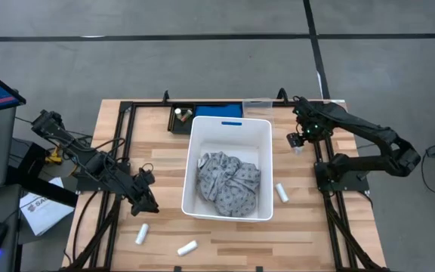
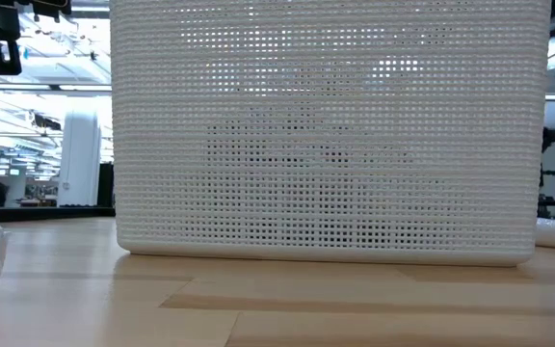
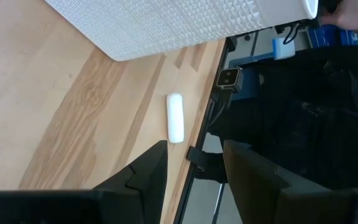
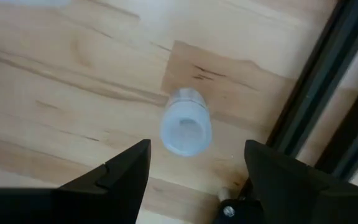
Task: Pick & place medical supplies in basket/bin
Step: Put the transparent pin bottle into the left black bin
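High view: I see white tub (image 1: 228, 128) at table (image 1: 300, 234) centre, grey speckled fabric (image 1: 228, 183) inside it. Right gripper (image 1: 296, 141) hovers off tub's far right corner. Left gripper (image 1: 146, 204) sits near tub's near left corner; white rolls (image 1: 141, 233) lie loose around (one just right of tub).

Low view: only tub's perforated wall; roll end at edge.

Left wrist view: fingers (image 3: 146, 177) part open, holding nothing; roll ahead, just beyond tips.

Right wrist view: fingers (image 4: 124, 167) spread wide, empty; small pale cylinder (image 4: 186, 130) stands on wood between them, untouched.
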Controlling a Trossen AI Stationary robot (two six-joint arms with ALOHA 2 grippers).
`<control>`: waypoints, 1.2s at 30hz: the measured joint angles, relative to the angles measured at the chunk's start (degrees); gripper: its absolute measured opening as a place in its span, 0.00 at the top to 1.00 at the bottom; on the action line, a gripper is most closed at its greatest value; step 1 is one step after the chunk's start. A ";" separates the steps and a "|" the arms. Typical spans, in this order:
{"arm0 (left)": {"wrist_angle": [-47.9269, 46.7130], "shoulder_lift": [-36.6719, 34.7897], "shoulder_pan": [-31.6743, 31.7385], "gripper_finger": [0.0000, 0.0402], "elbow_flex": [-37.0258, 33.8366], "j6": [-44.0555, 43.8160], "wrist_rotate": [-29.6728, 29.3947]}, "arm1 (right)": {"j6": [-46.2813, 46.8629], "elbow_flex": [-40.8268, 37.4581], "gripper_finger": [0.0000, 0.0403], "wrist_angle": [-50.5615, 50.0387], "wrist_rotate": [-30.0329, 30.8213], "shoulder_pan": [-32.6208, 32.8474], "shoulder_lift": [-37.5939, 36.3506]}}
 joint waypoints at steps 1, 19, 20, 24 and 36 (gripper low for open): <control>0.00 0.00 -0.01 0.63 0.00 0.00 -0.12 | 0.01 -0.15 0.37 0.63 0.02 0.00 -0.01; 0.00 0.00 0.00 0.63 0.00 0.04 -0.74 | -0.73 -0.32 0.37 5.41 -1.23 1.22 7.47; 0.00 0.00 0.00 0.63 0.00 0.04 -0.83 | -0.84 -0.32 0.37 5.54 -1.15 1.22 7.48; 0.00 0.00 0.00 0.63 0.00 0.04 -1.02 | -1.03 -0.32 0.37 5.99 -0.71 1.09 7.48; 0.00 0.01 0.00 0.63 0.00 0.09 -1.24 | -0.23 -6.57 0.37 9.49 -0.21 1.09 6.37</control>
